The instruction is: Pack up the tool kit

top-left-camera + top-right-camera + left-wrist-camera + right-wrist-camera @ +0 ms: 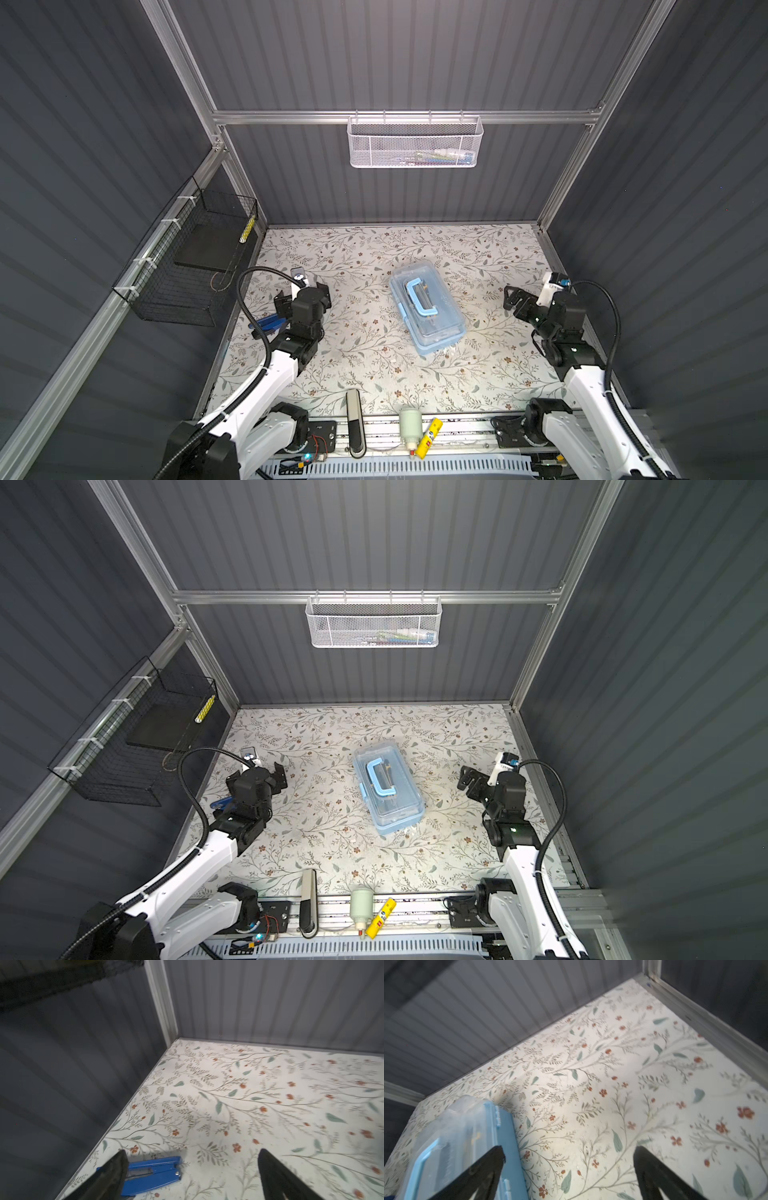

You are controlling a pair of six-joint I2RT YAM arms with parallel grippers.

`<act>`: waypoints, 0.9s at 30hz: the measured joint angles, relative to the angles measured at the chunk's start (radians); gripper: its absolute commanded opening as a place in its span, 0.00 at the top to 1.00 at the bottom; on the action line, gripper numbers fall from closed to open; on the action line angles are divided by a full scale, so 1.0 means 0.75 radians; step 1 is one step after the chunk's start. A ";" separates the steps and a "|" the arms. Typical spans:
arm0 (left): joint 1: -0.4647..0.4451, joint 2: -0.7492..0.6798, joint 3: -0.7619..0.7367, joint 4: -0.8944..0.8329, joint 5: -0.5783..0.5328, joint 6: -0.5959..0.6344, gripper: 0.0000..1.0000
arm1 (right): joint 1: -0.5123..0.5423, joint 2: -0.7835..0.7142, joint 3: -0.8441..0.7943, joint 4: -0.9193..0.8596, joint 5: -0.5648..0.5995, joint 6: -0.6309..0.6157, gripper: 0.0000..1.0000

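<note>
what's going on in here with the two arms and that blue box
Nothing is being held right now. The tool kit sits in the middle of the floral table with its clear lid down. The left gripper is open, close to a blue tool that lies at the table's left edge, outside the kit. The right gripper is open too, off to the kit's right and not touching it.
</note>
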 measured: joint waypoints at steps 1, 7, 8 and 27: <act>0.085 0.045 -0.007 0.023 0.044 -0.010 0.00 | 0.000 0.008 -0.040 0.037 0.044 -0.010 0.01; 0.456 0.390 -0.026 0.140 0.319 -0.076 0.00 | -0.002 0.112 -0.244 0.399 0.236 -0.140 0.01; 0.458 0.409 -0.045 0.176 0.358 -0.075 0.00 | -0.002 0.132 -0.277 0.461 0.253 -0.157 0.01; 0.291 0.888 -0.076 0.993 0.729 0.139 0.00 | 0.057 0.900 -0.233 1.418 0.240 -0.483 0.01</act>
